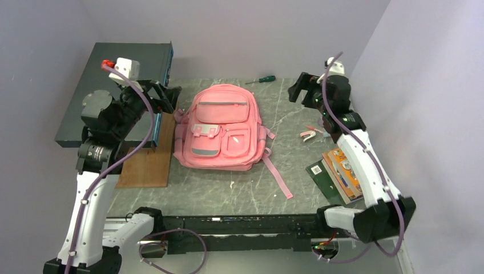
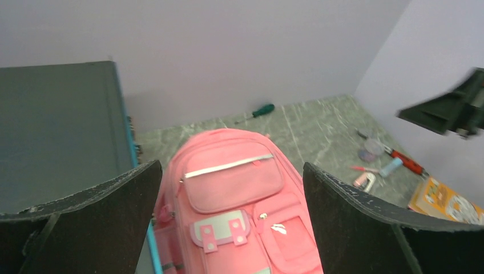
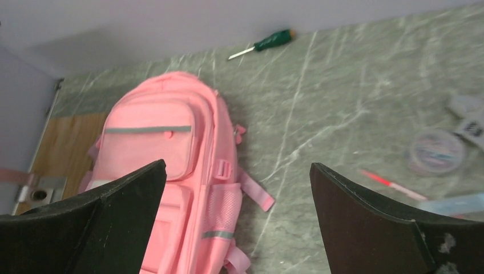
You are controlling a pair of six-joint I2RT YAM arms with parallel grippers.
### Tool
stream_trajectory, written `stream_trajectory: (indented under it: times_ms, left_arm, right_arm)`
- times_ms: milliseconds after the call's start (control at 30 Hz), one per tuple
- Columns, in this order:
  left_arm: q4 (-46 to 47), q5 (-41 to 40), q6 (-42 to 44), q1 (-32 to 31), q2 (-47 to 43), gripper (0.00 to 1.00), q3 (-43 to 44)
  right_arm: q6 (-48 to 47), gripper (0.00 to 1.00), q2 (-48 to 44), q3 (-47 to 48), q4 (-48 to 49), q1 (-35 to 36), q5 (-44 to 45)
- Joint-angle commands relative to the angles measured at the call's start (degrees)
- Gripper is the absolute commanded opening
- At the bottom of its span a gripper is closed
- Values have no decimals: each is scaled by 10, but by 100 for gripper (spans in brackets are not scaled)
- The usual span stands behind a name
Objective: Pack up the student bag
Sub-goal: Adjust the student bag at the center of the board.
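The student bag (image 1: 222, 128), a pink backpack with grey-trimmed front pockets, lies flat and closed in the middle of the table, front side up. It also shows in the left wrist view (image 2: 234, 188) and the right wrist view (image 3: 165, 148). My left gripper (image 1: 169, 97) hovers open and empty above the bag's left edge; in its own view (image 2: 232, 171) the jaws stand wide apart. My right gripper (image 1: 299, 91) is raised to the right of the bag, open and empty, as its own view (image 3: 237, 171) shows.
A green screwdriver (image 1: 263, 79) lies at the back. A pink stapler (image 1: 308, 135), pens (image 3: 391, 182) and a round clear case (image 3: 436, 151) lie right of the bag. Books (image 1: 339, 171) sit at the front right. A dark box (image 1: 114, 85) and a wooden board (image 1: 149, 154) are at the left.
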Motion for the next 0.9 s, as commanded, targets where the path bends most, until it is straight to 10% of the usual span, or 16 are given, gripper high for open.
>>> stream_trajectory:
  times_ms: [0, 467, 867]
  left_arm:
    - [27, 58, 19, -33, 10, 99, -2]
    - [21, 105, 56, -171, 41, 99, -61]
    - [-5, 38, 86, -278, 43, 99, -62]
  right_arm:
    - [36, 100, 69, 15, 56, 2, -108]
    - [85, 100, 464, 226, 114, 6, -310]
    - [95, 85, 587, 248, 201, 33, -372]
